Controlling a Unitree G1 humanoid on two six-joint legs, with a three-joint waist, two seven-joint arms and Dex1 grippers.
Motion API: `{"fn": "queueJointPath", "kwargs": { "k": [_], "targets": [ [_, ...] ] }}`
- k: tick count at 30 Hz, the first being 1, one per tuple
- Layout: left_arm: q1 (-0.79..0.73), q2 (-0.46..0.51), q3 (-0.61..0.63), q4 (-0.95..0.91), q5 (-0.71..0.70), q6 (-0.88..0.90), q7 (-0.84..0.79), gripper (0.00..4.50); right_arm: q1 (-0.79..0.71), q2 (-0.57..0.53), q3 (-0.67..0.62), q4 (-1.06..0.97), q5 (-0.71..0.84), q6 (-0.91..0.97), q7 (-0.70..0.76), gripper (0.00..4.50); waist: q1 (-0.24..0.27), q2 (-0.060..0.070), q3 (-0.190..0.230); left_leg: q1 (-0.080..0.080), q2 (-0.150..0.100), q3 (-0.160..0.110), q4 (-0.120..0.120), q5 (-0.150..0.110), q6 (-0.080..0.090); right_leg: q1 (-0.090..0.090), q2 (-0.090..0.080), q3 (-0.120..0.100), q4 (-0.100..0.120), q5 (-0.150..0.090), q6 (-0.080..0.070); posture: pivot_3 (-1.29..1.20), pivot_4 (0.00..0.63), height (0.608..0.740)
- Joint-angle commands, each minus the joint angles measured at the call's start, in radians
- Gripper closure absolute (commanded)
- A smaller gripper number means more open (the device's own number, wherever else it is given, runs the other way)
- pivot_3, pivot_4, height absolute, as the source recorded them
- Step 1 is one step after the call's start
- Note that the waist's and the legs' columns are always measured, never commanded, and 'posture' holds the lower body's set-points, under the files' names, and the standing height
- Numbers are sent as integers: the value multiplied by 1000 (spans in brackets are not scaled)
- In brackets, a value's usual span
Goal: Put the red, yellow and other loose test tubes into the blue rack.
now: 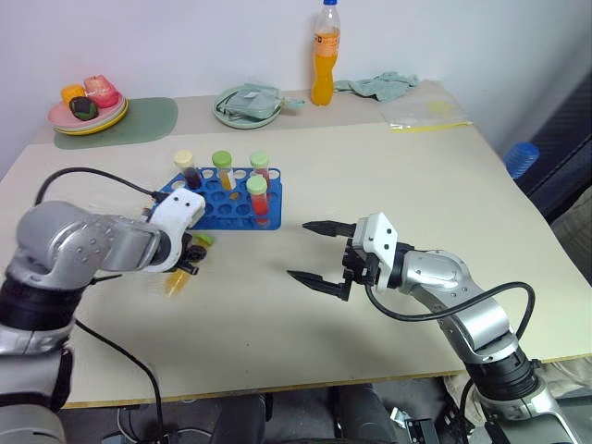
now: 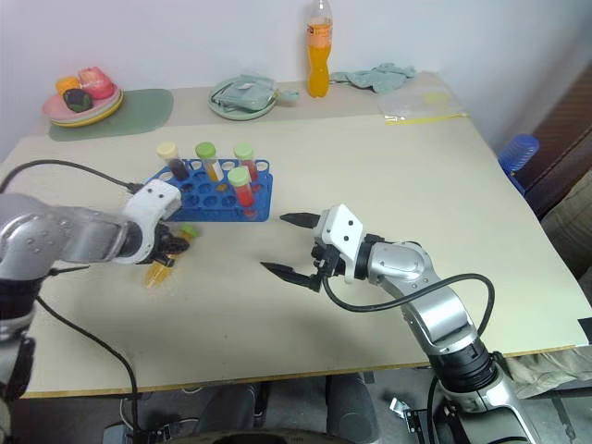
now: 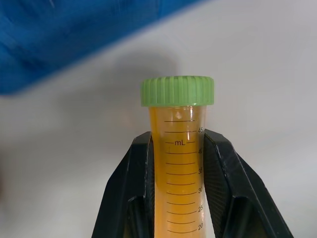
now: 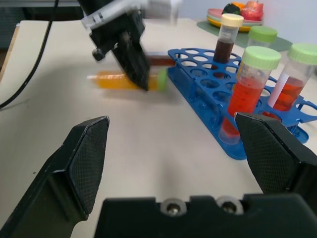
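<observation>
The blue rack (image 1: 215,205) stands left of the table's middle with several capped test tubes upright in it: one dark with a pale cap (image 1: 185,167), the others with green caps (image 1: 256,191). Just in front of the rack a yellow-orange test tube (image 1: 174,280) with a green cap (image 3: 177,90) lies level, low over the table. My left gripper (image 3: 178,148) is shut on it, fingers (image 3: 133,178) pressed on both sides below the cap. My right gripper (image 1: 298,250) hovers open to the right of the rack, nothing between its fingers (image 4: 84,158).
Along the far edge are a plate of fruit (image 1: 88,106) on a green mat (image 1: 148,118), a pale green dish (image 1: 248,104), a tall orange drink bottle (image 1: 325,54), a cloth (image 1: 379,85) and a plastic bag (image 1: 425,116). A black cable (image 1: 92,174) arcs beside my left arm.
</observation>
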Motion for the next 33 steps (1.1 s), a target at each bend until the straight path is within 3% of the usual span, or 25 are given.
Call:
{"fn": "queueJointPath", "kwargs": {
  "k": [1, 5, 11, 16, 24, 33],
  "targets": [
    [183, 25, 154, -135, 229, -450, -174, 3742, -1, 0, -16, -22, 3, -16, -1, 0, 4, 0, 0, 0, 3, 4, -1, 0, -1, -1, 0, 1, 0, 0, 0, 0, 150, 740],
    [232, -199, 273, -73, 217, -662, -203, 3742, 5, 23, -19, 19, -4, -25, -23, 0, 34, 0, 0, 0, 6, 6, 1, -3, 5, 2, 1, 1, -3, 1, -1, 0, 150, 740],
    [170, -502, 97, 26, 615, -1037, 4, 3742, 28, 46, -33, 29, 11, -8, -52, 0, 54, -3, -2, 0, 2, 5, 3, -4, 7, 5, 1, 0, -8, 4, 2, 0, 150, 740],
    [163, -676, 60, 200, 775, -1212, 110, 3742, 43, 46, -40, -2, 20, 14, -73, 0, 51, -3, -2, 0, 1, 6, 3, -4, 7, 5, 1, 0, -9, 4, 2, 0, 150, 740],
    [116, -777, 44, 373, 806, -1346, 69, 3742, 67, 50, -41, -30, 19, 28, -104, 0, 46, -3, -2, 0, 3, 6, 3, -5, 8, 5, 3, 0, -8, 4, 2, 0, 150, 740],
    [98, -798, 48, 480, 821, -1409, 1, 3742, 72, 46, -42, -39, 25, 34, -114, 0, 33, -3, -2, 0, 3, 5, 4, -5, 8, 5, 3, 0, -8, 4, 2, 0, 150, 740]
  ]
}}
